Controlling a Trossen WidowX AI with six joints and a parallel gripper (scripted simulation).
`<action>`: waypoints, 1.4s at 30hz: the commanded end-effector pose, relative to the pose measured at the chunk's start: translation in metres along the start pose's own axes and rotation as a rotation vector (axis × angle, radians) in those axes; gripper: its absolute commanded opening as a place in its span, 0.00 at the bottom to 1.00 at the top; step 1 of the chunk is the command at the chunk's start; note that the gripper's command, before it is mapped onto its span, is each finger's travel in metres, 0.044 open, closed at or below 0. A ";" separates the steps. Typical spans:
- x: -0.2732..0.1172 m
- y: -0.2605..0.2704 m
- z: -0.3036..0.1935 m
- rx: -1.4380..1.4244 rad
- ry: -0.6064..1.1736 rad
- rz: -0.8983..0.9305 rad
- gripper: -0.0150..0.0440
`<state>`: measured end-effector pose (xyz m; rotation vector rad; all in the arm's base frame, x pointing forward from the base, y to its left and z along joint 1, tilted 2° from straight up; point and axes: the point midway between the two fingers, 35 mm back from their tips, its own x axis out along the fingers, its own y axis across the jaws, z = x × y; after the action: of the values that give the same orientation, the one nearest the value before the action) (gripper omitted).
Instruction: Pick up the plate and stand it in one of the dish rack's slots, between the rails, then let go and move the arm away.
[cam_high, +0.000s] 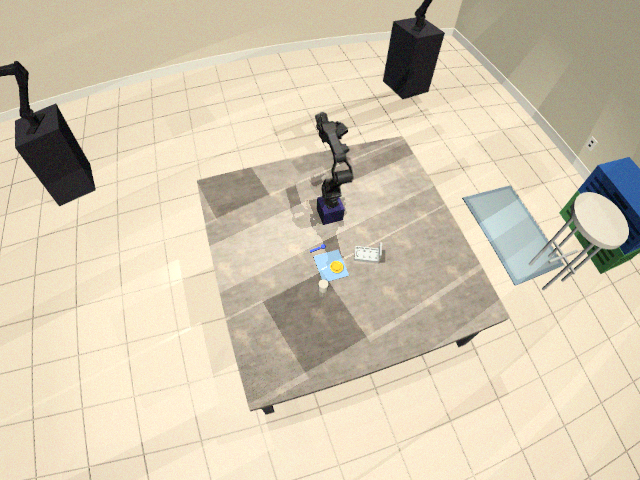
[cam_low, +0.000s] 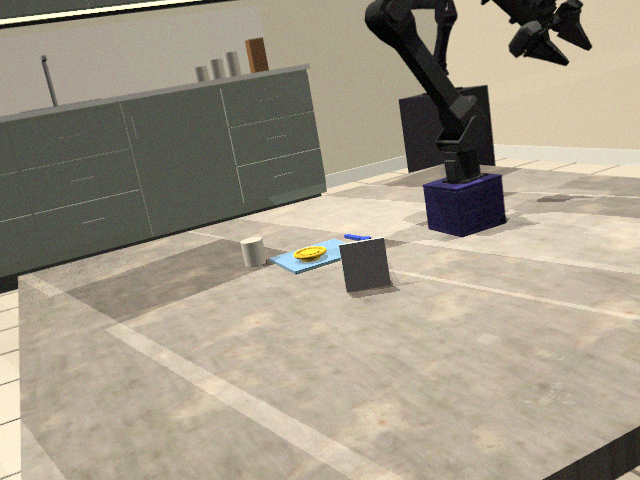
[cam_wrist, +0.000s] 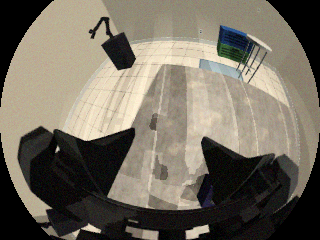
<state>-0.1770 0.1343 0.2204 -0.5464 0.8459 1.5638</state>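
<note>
A yellow plate lies flat on a light blue mat. The white dish rack stands beside the mat, with a raised panel at its right end. In the exterior view only the dark back of that panel shows, and it hides the slots. The rack's rails are too small to make out clearly. My gripper is open, with nothing between its fingers. It hangs high up behind the arm's base, far from the plate and the rack.
A pale cylinder stands by the mat's edge. A blue utensil lies near the mat, on the side toward the arm's purple base block. Other arms stand on dark pedestals beyond the table.
</note>
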 end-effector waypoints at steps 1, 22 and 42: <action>0.000 0.000 0.000 0.001 0.000 -0.002 0.93; 0.090 -0.141 0.078 0.329 0.113 -0.497 0.93; 0.080 -0.361 0.049 0.805 0.324 -0.752 0.93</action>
<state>0.1445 0.2421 0.1207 -0.4536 1.1976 0.4276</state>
